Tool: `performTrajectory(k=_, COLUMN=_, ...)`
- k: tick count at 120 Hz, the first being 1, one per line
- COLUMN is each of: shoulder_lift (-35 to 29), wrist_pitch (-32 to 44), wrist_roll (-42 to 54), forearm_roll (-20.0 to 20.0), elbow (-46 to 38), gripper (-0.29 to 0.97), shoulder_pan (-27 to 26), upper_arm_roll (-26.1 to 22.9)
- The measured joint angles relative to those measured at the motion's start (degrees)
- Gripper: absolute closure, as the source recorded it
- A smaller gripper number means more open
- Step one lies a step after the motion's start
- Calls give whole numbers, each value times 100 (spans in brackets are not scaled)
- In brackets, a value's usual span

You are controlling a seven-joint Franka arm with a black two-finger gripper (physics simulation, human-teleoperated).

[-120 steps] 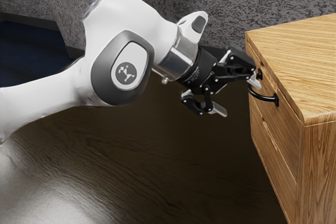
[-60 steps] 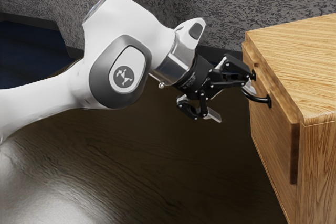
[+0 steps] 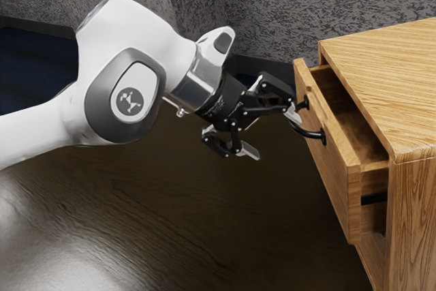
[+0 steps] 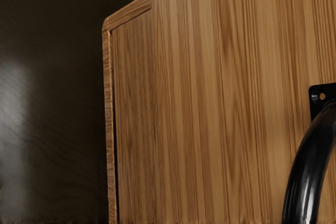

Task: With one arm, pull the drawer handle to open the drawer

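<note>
Partway: drawer [image 3: 332, 142] stands part open.
Gripper [image 3: 272, 131] spread wide, gripping nothing, one finger hooked behind handle [image 3: 311, 129]; best pull straight along the slide, hook seated.

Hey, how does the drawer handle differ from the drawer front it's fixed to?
The drawer handle is black and glossy; the drawer front is light, grained wood. The handle is a thin curved bar; the front is a broad flat panel. The handle arches out from the front toward the gripper, whose upper finger seems hooked behind it. Both belong to the drawer standing partly pulled out of the cabinet.
</note>
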Motion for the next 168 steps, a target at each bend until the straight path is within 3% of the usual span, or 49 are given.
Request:
performTrajectory(k=56, shoulder_lift=-424, wrist_pitch=-1, wrist_roll=-1, forearm_roll=-9, elbow=-482, gripper=0, shoulder_pan=79, upper_arm_roll=68)
performTrajectory(k=138, shoulder_lift=-1435, wrist_pitch=-131, wrist_roll=62, forearm_roll=17, elbow=-1368, gripper=0, shoulder_pan=73, upper_arm_roll=726)
performTrajectory(k=156, shoulder_lift=-1898, wrist_pitch=-504, wrist_roll=81, forearm_roll=193, elbow=-1408, gripper=0, shoulder_pan=218, upper_arm_roll=1049)
performTrajectory(k=168, shoulder_lift=-1914, wrist_pitch=-1245, wrist_roll=89, forearm_roll=751, elbow=-986, gripper=0, shoulder_pan=410, upper_arm_roll=1186)
